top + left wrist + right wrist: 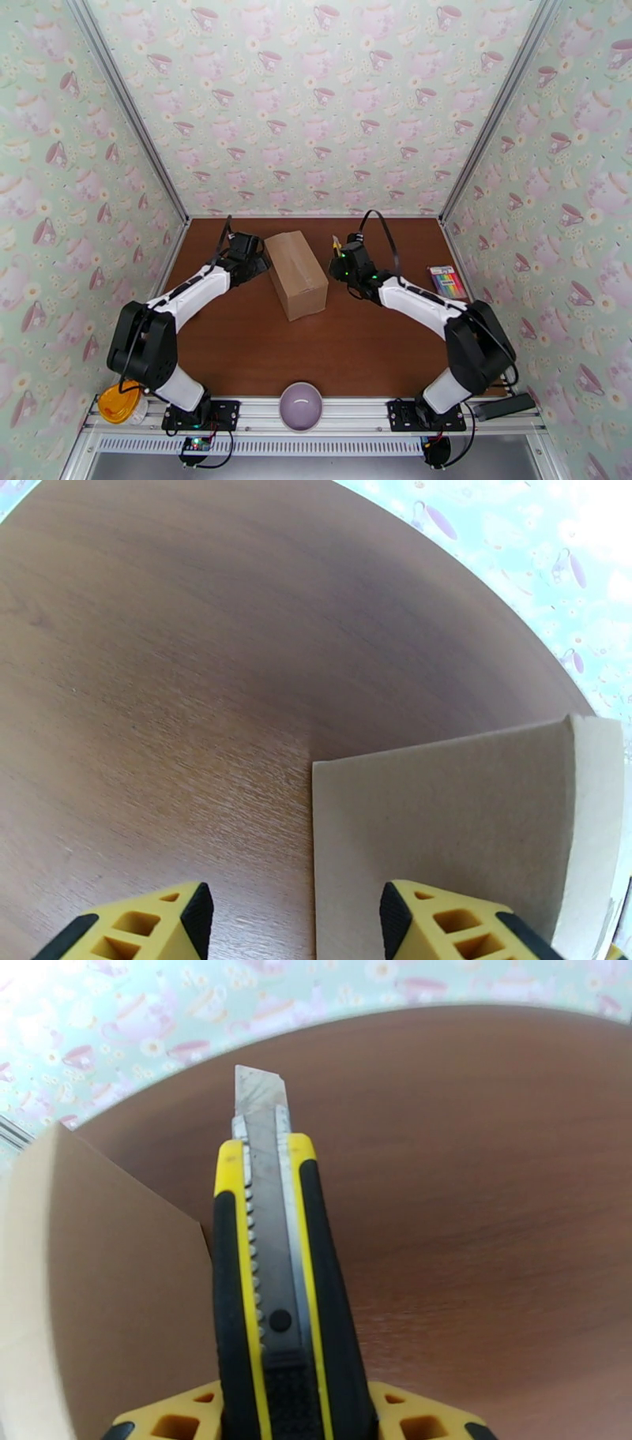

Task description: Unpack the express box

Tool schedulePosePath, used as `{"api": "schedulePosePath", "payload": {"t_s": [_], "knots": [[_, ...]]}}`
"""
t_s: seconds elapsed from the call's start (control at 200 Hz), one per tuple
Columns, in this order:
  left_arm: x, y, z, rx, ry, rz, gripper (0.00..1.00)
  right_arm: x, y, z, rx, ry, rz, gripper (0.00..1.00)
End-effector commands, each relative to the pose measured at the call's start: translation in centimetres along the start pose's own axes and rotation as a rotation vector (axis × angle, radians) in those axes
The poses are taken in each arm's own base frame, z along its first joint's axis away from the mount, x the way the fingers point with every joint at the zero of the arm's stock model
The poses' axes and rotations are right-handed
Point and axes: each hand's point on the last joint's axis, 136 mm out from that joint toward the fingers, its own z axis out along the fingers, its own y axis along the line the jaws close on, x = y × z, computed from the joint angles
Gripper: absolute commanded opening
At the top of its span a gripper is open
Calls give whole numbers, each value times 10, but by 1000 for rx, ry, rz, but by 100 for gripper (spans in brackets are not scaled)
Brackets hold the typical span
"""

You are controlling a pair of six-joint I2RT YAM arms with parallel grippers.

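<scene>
Express box, plain brown cardboard, flaps closed

Teacup wallpaper walls (pale green), brown wood tabletop, aluminium frame

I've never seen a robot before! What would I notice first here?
A brown box sits in the middle of the table. The right pincer holds a yellow-and-black knife, blade out, beside the box. The left pincer is open at the box's other side.
</scene>
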Motion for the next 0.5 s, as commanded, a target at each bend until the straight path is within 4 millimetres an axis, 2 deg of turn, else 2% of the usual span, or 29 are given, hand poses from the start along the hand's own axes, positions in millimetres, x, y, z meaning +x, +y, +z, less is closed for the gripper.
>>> {"api": "schedulePosePath", "payload": {"t_s": [0.0, 0.11, 0.235, 0.371, 0.496], "knots": [[-15, 0, -21, 12, -48, 14, 63, 3, -15, -24, 53, 6, -67, 0], [-17, 0, -33, 29, -60, 6, 63, 10, -19, -49, 82, 11, -119, 0], [-20, 0, -45, 40, -66, 4, 64, 31, -17, -77, 92, 37, -183, 0], [-24, -7, -56, 70, -63, 13, 64, 52, -14, -105, 85, 43, -206, 0], [-27, -14, -63, 106, -66, 21, 65, 61, -15, -130, 92, 23, -210, 0]]}}
